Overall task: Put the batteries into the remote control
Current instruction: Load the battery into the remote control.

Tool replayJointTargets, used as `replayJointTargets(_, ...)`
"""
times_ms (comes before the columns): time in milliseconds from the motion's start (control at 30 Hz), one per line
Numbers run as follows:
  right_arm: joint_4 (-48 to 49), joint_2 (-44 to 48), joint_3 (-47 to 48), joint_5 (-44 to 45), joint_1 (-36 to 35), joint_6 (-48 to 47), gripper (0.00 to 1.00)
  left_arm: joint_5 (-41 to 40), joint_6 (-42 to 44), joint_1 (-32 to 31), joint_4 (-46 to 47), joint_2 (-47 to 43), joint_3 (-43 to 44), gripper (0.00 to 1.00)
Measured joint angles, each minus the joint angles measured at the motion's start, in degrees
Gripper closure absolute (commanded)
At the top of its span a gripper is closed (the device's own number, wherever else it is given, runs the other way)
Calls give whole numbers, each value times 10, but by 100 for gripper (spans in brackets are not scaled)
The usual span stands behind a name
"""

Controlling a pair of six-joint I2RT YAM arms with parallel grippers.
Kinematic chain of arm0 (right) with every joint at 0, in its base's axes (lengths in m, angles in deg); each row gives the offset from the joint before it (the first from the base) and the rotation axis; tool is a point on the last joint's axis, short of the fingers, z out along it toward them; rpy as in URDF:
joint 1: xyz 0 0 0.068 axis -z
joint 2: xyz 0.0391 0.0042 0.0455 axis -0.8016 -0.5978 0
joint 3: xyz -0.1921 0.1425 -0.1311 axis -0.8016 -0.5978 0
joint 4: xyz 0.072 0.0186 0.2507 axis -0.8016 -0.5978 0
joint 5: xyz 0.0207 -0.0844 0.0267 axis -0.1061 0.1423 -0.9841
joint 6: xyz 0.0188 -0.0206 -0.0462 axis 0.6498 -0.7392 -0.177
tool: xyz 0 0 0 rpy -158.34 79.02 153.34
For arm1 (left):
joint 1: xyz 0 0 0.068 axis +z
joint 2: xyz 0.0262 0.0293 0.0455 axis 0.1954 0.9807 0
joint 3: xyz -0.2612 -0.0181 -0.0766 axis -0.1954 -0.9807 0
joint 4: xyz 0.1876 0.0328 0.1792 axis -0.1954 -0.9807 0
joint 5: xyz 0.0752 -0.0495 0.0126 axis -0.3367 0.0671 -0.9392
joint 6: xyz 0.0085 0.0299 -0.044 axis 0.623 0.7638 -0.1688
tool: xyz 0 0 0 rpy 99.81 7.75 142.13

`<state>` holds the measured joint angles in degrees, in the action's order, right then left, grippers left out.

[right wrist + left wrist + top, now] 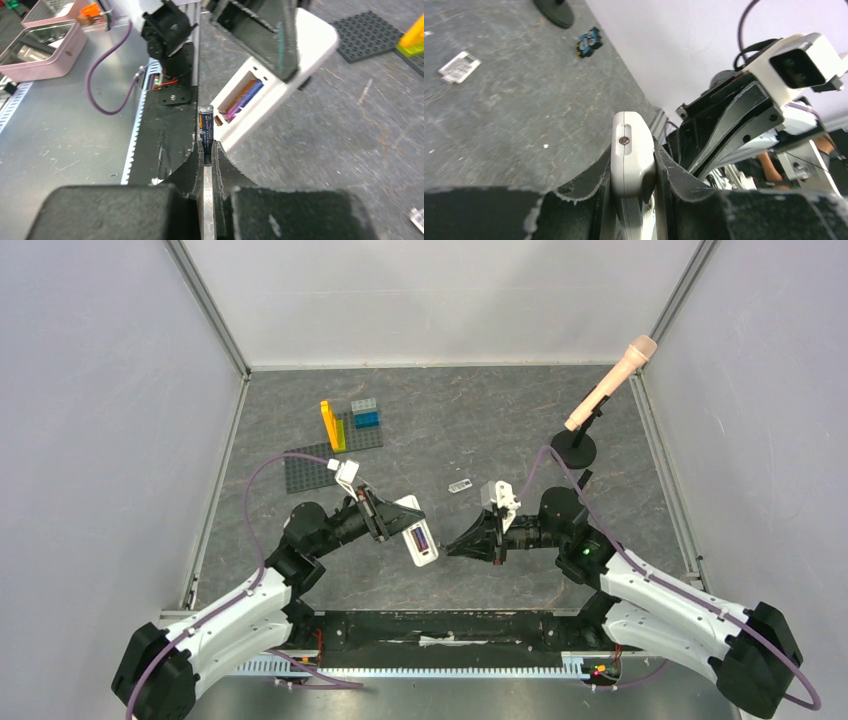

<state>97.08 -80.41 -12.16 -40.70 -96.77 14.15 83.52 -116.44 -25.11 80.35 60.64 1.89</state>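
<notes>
My left gripper [392, 520] is shut on the white remote control [418, 537] and holds it tilted above the table; in the left wrist view the remote's end [630, 150] sits between the jaws. My right gripper [207, 150] is shut on a dark battery [206, 129], upright, just right of the remote's open compartment [240, 97]. A purple-blue battery [247, 96] lies in that compartment beside an orange-brown strip. In the top view my right gripper [452, 548] points at the remote from the right. No other batteries show.
A small white battery cover [460, 485] lies on the table behind the grippers. A grey studded baseplate [318, 468] with coloured bricks is at the back left. A microphone on a round stand [575, 448] is at the back right. A pink tin [40, 50] sits off the table.
</notes>
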Motion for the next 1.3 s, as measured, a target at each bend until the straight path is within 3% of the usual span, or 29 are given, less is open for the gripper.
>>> replayJointTargets(267,-34,9,19,13,-54,1,100,49,-14,0,137,29,-20,98)
replayJointTargets(433,-124,-41,134,116,-75,58,100,53,-36,0,178,35,-31,98)
replayJointTargets(733,-290,-138,283,321,-143,161,100,-40,-117,0,206,33,-65,98)
replayJointTargets(967,-414,-203,359,439,-206,179,100,-101,-154,0,204,24,-82,98)
replayJointTargets(1300,-491,-265,431,524,-236,180,100,-134,-157,0,212,9,-128,98)
